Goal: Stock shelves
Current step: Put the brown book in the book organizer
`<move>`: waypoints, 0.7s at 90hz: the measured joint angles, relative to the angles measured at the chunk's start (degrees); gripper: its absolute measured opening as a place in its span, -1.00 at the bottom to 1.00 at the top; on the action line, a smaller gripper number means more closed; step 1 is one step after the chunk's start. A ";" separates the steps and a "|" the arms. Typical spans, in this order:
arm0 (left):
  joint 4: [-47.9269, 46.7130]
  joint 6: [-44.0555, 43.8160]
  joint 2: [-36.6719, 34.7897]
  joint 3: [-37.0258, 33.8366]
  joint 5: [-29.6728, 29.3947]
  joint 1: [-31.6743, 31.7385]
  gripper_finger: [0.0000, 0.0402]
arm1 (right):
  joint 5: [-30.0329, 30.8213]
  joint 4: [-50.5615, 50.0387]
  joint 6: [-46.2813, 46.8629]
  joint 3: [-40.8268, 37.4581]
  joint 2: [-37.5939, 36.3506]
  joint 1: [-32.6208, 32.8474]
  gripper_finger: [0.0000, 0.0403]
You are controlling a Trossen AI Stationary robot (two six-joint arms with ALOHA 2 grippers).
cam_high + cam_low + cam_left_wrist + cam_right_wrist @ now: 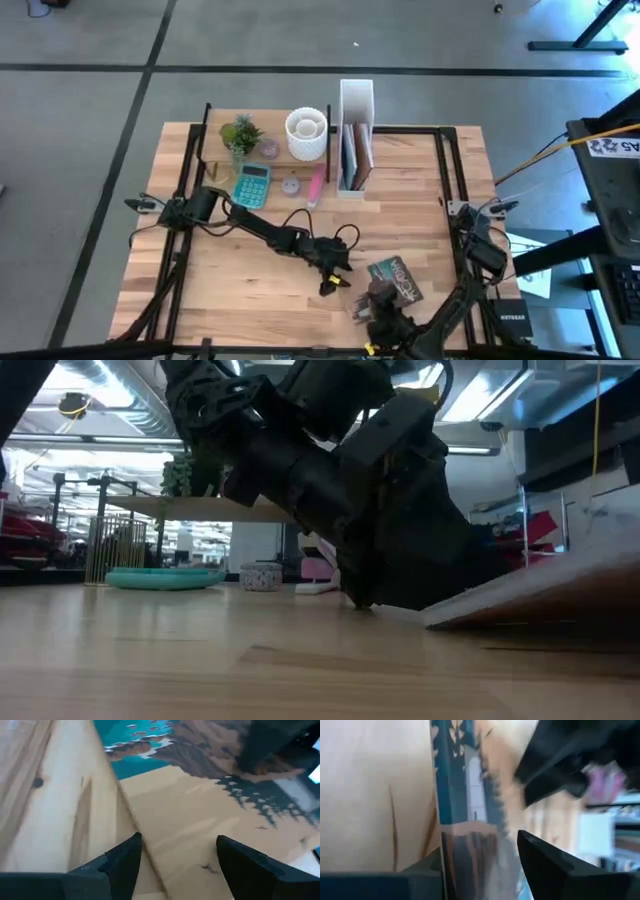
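**Both tools on the book at the near edge, shelf far-left**

Book point(397, 279) lies near-centre-right on the desk point(250, 290), well apart from the shelves point(275, 150) at the far left. It looks tilted in the low view, one edge up off the wood.

- Left tool point(335, 277): reaching in from the left, fingers point(127, 860) spread wide, astride the book's left edge. Not closed on anything.
- Right tool point(380, 305): at the book's near end; wrist view shows the cover's edge running between its fingers point(545, 860). Looks clamped on the book, judged from that view only.

How I'd run the step:
- Right keeps the lift and left closes on the raised edge before any travel.
- Carry it low and flat. It's thin and likely to flex or slip from a one-sided pinch.
- The shelf top already holds a plant point(240, 135) and a white cup point(306, 135); calculator point(252, 185) and a pink item point(315, 187) sit just in front. The white file box point(356, 135) stands just right of it. Approach from the right to avoid sweeping these.

Surface: light wood planks, black frame rails on both sides. Room: grey floor around, open workshop space with ceiling lights behind.
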 joint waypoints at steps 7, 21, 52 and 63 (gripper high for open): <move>0.17 -0.15 -0.14 -0.03 -1.18 -0.32 0.17 | -4.80 0.38 0.09 0.06 0.03 -0.47 -0.27; -1.01 0.84 -2.17 -0.19 -4.14 -0.81 0.17 | -13.15 0.12 4.69 0.23 -0.01 -0.08 -0.31; -19.35 6.83 -13.48 -0.59 -21.78 -5.78 0.17 | -17.42 -0.02 15.12 0.47 -0.20 0.66 -0.49; -28.97 6.09 -17.76 -0.46 -33.35 -9.72 0.17 | -16.56 -0.85 19.21 1.51 -0.05 0.47 -0.71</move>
